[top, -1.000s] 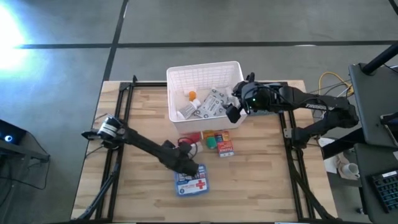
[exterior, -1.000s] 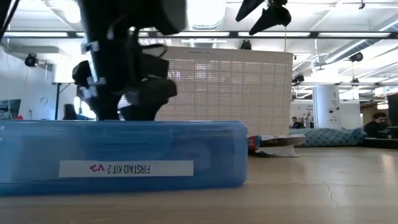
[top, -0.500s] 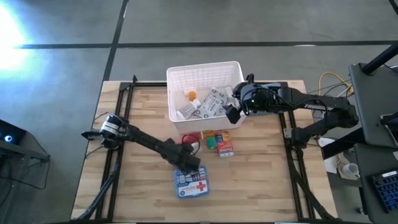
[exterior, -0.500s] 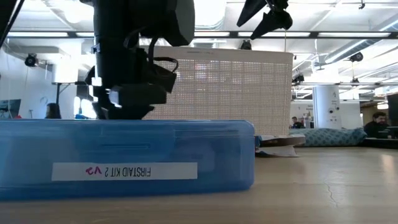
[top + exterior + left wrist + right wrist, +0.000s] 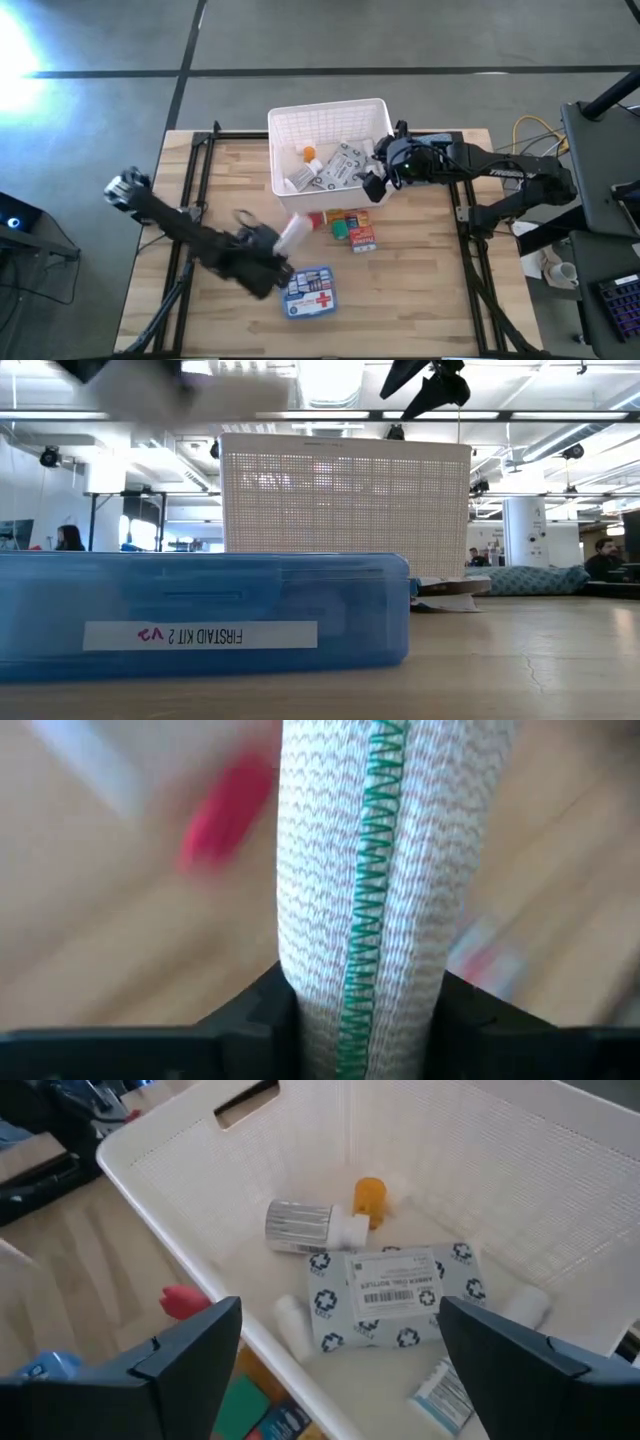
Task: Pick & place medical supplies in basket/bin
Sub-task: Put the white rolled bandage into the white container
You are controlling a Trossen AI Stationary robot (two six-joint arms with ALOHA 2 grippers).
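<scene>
The white basket (image 5: pixel 330 120) sits beneath the right gripper (image 5: pixel 340 1342), whose jaws hang wide and empty over its near wall, probably just after a drop. Well away, the left gripper (image 5: pixel 283 243) clamps a white bandage roll (image 5: pixel 385 870), lifted above the first-aid kit (image 5: pixel 309 292), likely basket-bound.
</scene>
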